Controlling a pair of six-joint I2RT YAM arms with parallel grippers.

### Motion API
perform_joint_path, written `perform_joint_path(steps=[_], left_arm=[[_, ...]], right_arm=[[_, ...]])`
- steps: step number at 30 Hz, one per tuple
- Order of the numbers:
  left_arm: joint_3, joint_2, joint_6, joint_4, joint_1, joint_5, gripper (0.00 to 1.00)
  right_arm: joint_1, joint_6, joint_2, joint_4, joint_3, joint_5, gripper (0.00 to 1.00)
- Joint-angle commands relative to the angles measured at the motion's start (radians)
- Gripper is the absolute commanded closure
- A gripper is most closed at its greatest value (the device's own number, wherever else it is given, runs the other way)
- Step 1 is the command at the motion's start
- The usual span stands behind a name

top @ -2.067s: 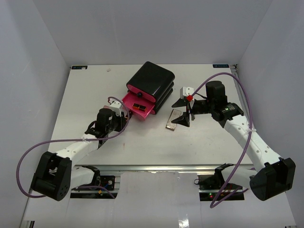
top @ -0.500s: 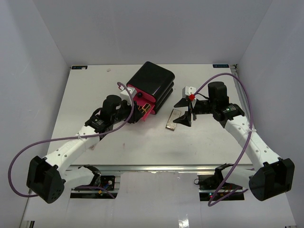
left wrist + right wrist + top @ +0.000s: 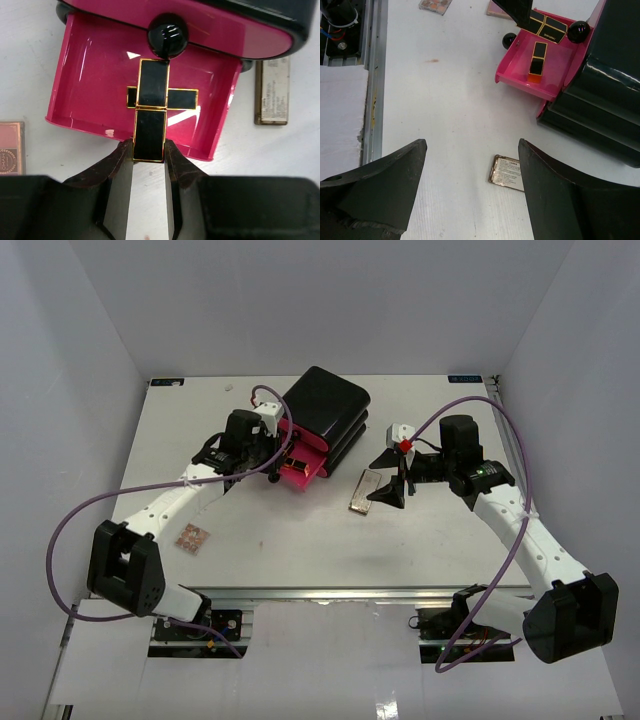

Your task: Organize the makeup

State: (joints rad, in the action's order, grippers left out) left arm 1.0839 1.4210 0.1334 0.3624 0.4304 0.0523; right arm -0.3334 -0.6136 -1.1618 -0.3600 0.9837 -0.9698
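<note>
Between the fingers (image 3: 117, 167) of the left hand (image 3: 149, 150), a black-and-gold lipstick tube (image 3: 152, 85) was clamped at its near end. It extended forward over the open pink drawer (image 3: 85, 75) of the black box (image 3: 325, 410). Beneath it, a second lipstick tube (image 3: 182, 98) lay crosswise in the drawer. Right of that hand, the beige palette (image 3: 272, 92) lay on the desk (image 3: 30, 65); left of it lay a small pinkish piece (image 3: 10, 147). The right hand (image 3: 470, 145) was spread wide and held nothing, with the palette partly hidden behind one finger.
</note>
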Motion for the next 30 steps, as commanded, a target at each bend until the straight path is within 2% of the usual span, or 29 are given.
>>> perform_joint_path(steps=[1, 14, 16, 21, 24, 26, 30], left_arm=[[0.056, 0.038, -0.048, -0.014, -0.021, -0.055, 1.0], [0.169, 0.189, -0.09, -0.039, -0.052, -0.104, 0.98], [0.178, 0.209, -0.093, -0.04, -0.053, -0.106, 0.89], [0.175, 0.208, -0.085, -0.044, -0.054, -0.091, 0.48], [0.159, 0.175, -0.076, -0.05, -0.055, -0.069, 0.32], [0.15, 0.143, -0.069, -0.054, -0.055, -0.055, 0.27], [0.12, 0.064, -0.055, -0.062, -0.053, -0.002, 0.25]], right_arm=[[0.008, -0.014, 0.009, 0.032, -0.004, -0.032, 0.19], [0.011, -0.014, 0.002, 0.032, -0.01, -0.035, 0.19], [0.012, -0.014, 0.003, 0.033, -0.011, -0.036, 0.19], [0.015, -0.014, 0.005, 0.033, -0.013, -0.04, 0.19], [0.016, -0.014, 0.004, 0.033, -0.014, -0.046, 0.19], [0.016, -0.015, 0.004, 0.032, -0.016, -0.044, 0.19], [0.017, -0.026, -0.001, 0.027, -0.016, -0.048, 0.19]])
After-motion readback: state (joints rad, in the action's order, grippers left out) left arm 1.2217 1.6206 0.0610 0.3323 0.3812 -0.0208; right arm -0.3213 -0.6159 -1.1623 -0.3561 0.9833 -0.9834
